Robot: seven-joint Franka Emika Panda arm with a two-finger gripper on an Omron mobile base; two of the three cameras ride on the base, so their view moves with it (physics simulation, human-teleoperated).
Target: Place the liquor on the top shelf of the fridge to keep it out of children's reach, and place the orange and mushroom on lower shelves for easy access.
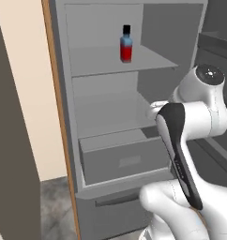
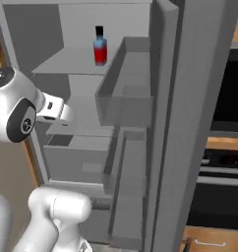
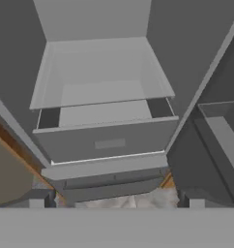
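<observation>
One liquor [image 1: 126, 44] bottle stood upright on the top shelf [image 1: 148, 61], well above the gripper [image 3: 116, 203]. The gripper's jaws were spread wide, holding nothing. Below it, the hand view showed one grey drawer [image 3: 107, 140]; the right base view showed door bins [image 2: 126, 98].

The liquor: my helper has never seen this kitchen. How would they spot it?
Look into the open fridge, then up to its top shelf. The liquor stands upright there, alone: a small bottle, blue above, red below, black cap.
</observation>
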